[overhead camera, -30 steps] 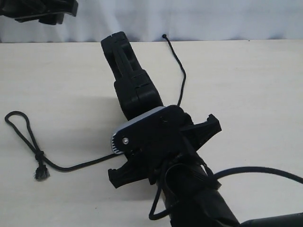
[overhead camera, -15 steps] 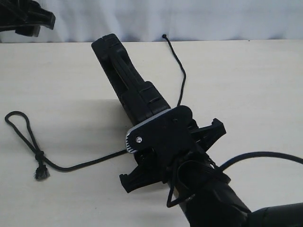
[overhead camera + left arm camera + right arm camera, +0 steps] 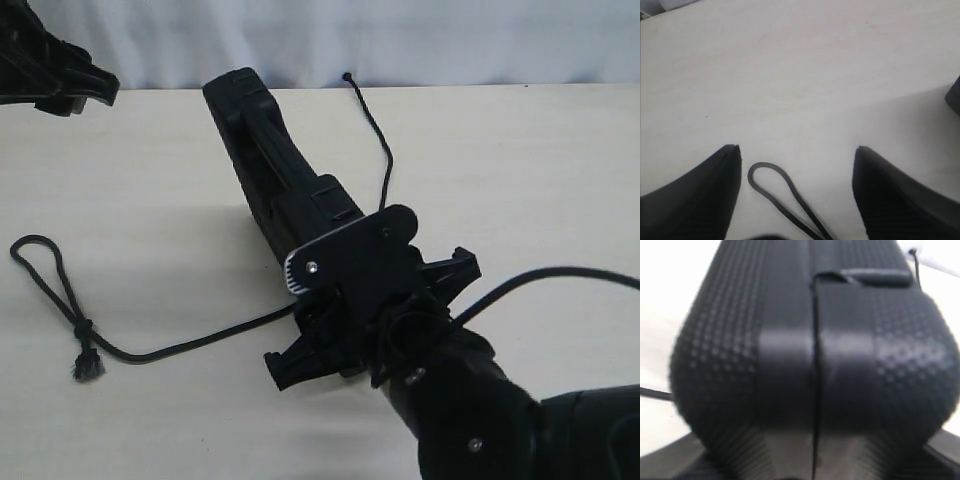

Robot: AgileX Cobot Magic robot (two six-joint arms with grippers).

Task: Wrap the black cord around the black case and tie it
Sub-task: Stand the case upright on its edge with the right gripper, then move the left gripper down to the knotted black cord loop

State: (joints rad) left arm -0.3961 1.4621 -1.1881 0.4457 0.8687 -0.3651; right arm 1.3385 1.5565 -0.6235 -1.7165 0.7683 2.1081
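The black case [image 3: 270,160] stands tilted on its edge in the middle of the table, and my right gripper [image 3: 325,228] is shut on its near end. In the right wrist view the case [image 3: 810,340] fills the picture between the fingers [image 3: 725,455]. The black cord [image 3: 170,348] lies on the table and passes under the case. Its knotted loop [image 3: 45,275] and frayed tip [image 3: 88,367] lie at the left, and its knobbed tip [image 3: 347,77] lies at the far edge. My left gripper [image 3: 797,150] hangs open above the loop [image 3: 772,182], holding nothing.
The left arm [image 3: 55,75] shows only partly at the exterior view's top left corner. A glossy robot cable [image 3: 560,275] arcs off the right arm. The pale table [image 3: 520,170] ends at a white backdrop behind.
My right gripper has shifted right with the case, and the case has leaned over further. The left gripper has moved left and lower at the top corner.
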